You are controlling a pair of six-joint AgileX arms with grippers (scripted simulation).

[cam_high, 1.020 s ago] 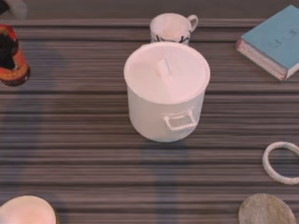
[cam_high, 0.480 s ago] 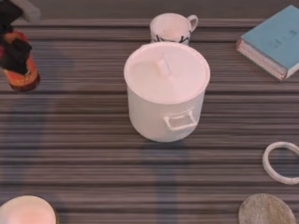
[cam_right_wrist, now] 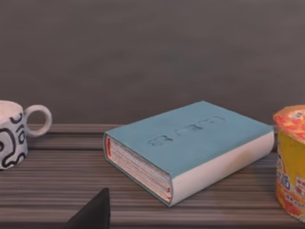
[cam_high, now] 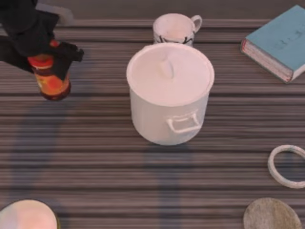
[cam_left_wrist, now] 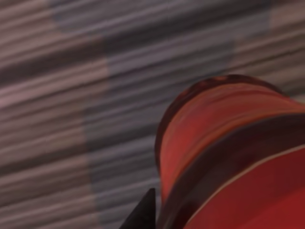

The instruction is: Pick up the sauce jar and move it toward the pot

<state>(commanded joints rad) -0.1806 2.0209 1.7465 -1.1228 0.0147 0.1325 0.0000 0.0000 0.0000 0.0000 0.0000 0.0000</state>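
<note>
Though hand-covered [cam_high: 45,50], sauce jar's [cam_high: 53,82] lid

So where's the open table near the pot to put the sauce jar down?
Bare table lies between the sauce jar, held in the left pincer, and the pot. The wide strip in front of the pot, bordered by the white ring and grey disc, is free too. Behind the pot it's crowded: the mug sits close.

No lettering on any object is legible.
</note>
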